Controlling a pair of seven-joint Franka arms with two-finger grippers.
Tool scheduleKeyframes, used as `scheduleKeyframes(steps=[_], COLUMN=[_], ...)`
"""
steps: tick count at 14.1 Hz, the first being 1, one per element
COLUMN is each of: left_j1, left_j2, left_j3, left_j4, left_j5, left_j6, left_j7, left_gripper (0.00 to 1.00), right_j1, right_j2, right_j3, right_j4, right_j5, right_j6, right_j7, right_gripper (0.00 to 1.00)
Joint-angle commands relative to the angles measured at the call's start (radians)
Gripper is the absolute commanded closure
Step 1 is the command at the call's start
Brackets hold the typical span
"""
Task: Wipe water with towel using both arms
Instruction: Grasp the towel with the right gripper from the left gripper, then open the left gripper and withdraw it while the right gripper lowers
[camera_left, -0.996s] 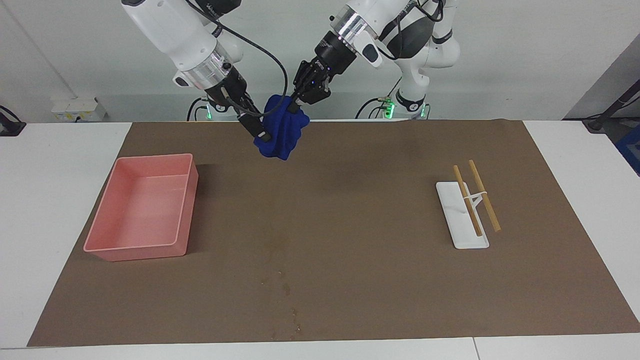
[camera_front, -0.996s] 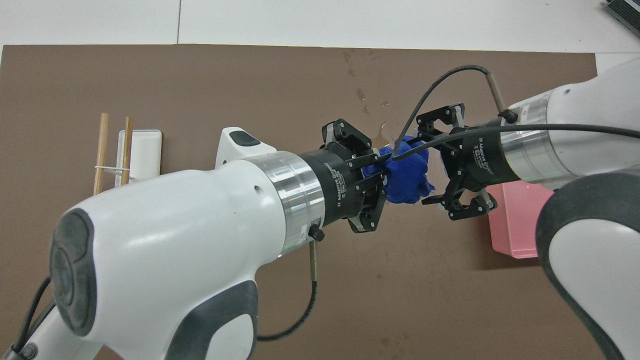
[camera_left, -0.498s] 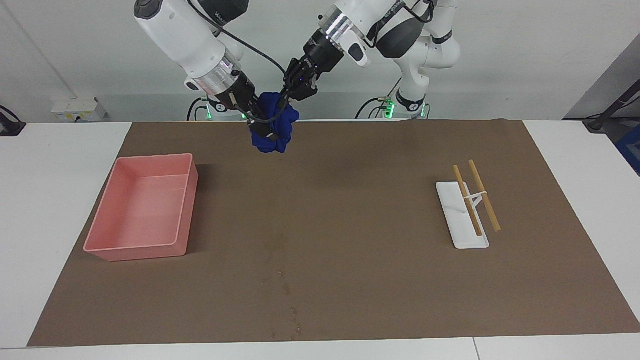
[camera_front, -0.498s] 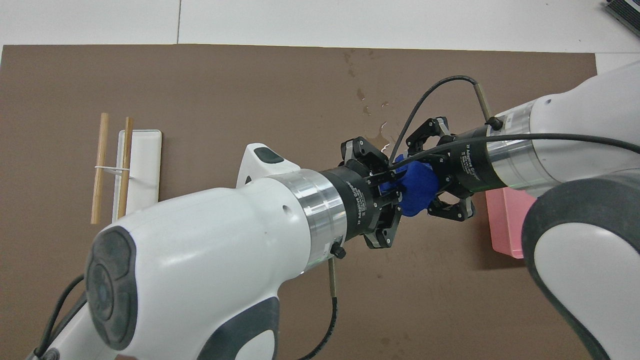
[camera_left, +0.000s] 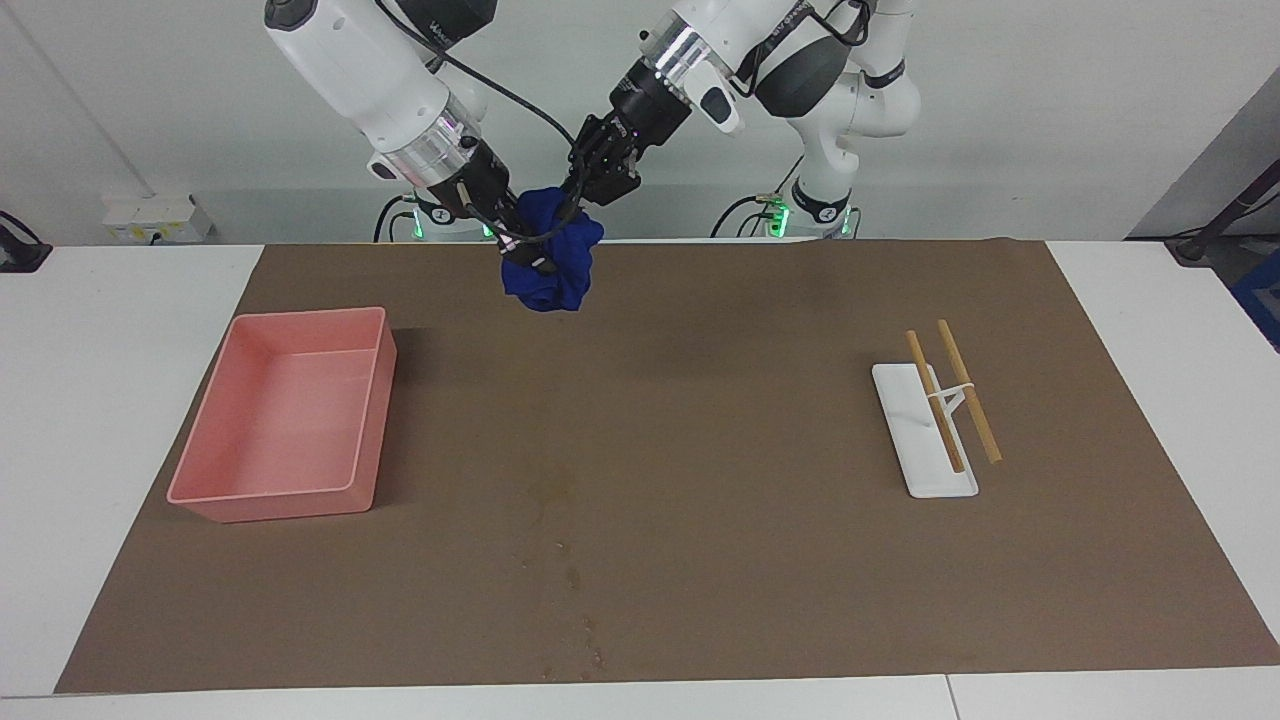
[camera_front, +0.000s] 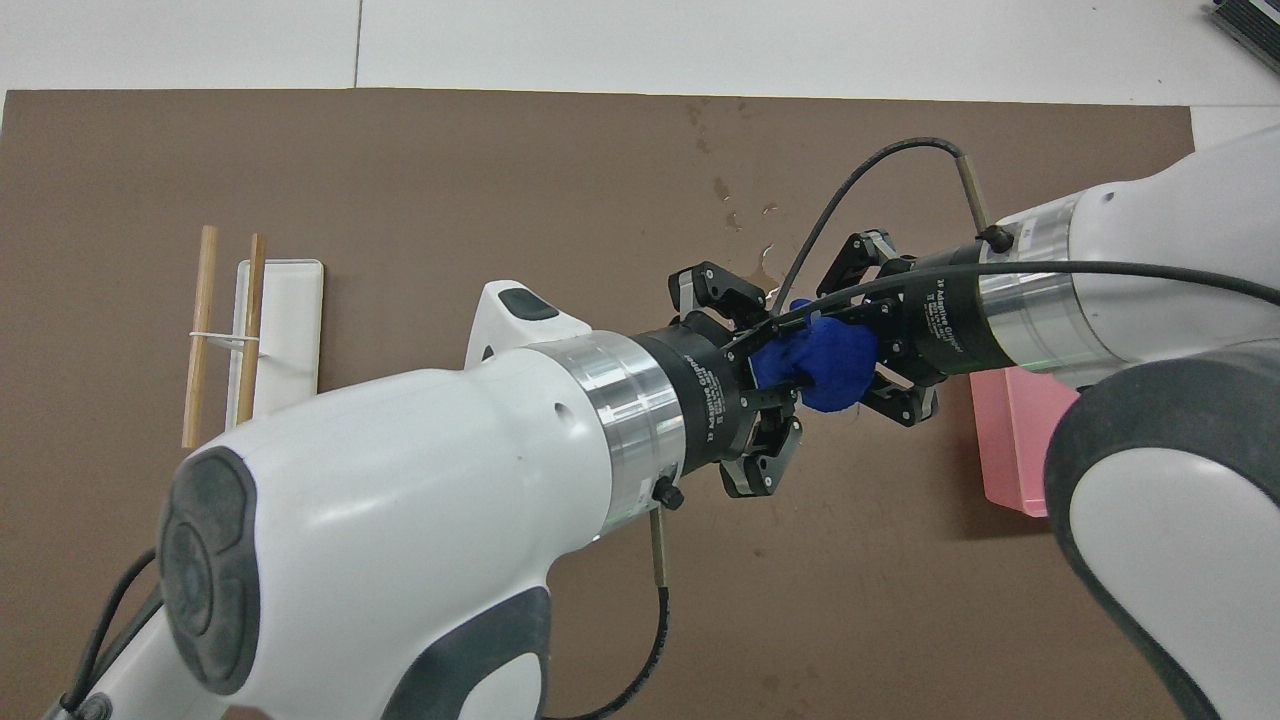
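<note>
The deep-blue towel (camera_left: 550, 260) hangs bunched in the air over the brown mat (camera_left: 700, 450), between the two grippers. My right gripper (camera_left: 525, 255) is shut on its side toward the pink tray. My left gripper (camera_left: 582, 205) sits against the towel's top. From overhead the towel (camera_front: 825, 350) shows as a small bundle between the left gripper (camera_front: 775, 365) and the right gripper (camera_front: 860, 350). The water (camera_left: 552, 487) is a faint damp blotch on the mat, farther from the robots than the towel, with small dark specks trailing past it. Overhead, the water (camera_front: 752, 272) peeks out beside the left gripper.
A pink tray (camera_left: 375, 400) stands on the mat toward the right arm's end. A white rest (camera_left: 905, 420) carrying two wooden chopsticks (camera_left: 965, 390) lies toward the left arm's end. Both arms fill the lower part of the overhead view.
My right gripper has closed onto the towel. Both grippers have drawn together and the right one has sunk a little, and the towel has bunched tighter between them.
</note>
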Motion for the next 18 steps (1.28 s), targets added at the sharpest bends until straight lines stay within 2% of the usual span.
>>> scheduleKeyframes(steps=[1, 3, 5, 8, 10, 14, 18], left_j1=[0.011, 0.047, 0.118, 0.238, 0.324, 0.395, 0.432], left_j2=[-0.006, -0.005, -0.008, -0.017, -0.023, -0.032, -0.029], left_j3=[0.01, 0.01, 0.011, 0.014, 0.015, 0.017, 0.11], left_j4=[0.0, 0.0, 0.0, -0.003, -0.003, 0.003, 0.072], left_j5=[0.037, 0.084, 0.086, 0.088, 0.129, 0.368, 0.408], left_j6=[0.009, -0.012, -0.084, -0.214, -0.306, -0.458, -0.684], left_j7=[0.027, 0.142, 0.333, 0.709, 0.906, 1.131, 1.714], left_gripper=[0.0, 0.0, 0.0, 0.0, 0.0, 0.0, 0.0], right_j1=[-0.007, -0.004, -0.002, 0.0, 0.001, 0.003, 0.001], right_j2=[-0.016, -0.013, 0.013, 0.105, 0.186, 0.376, 0.56], right_j3=[0.002, 0.002, 0.003, 0.003, 0.003, 0.003, 0.003], right_j4=[-0.026, -0.043, -0.063, -0.063, -0.055, -0.009, 0.113], right_j5=[0.002, -0.001, -0.018, -0.027, -0.027, -0.024, -0.03], right_j6=[0.06, 0.199, 0.322, 0.52, 0.64, 0.899, 0.991], right_j7=[-0.055, -0.098, -0.137, -0.329, -0.435, -0.565, -0.644], right_gripper=[1.0, 1.0, 1.0, 1.0, 1.0, 1.0, 1.0])
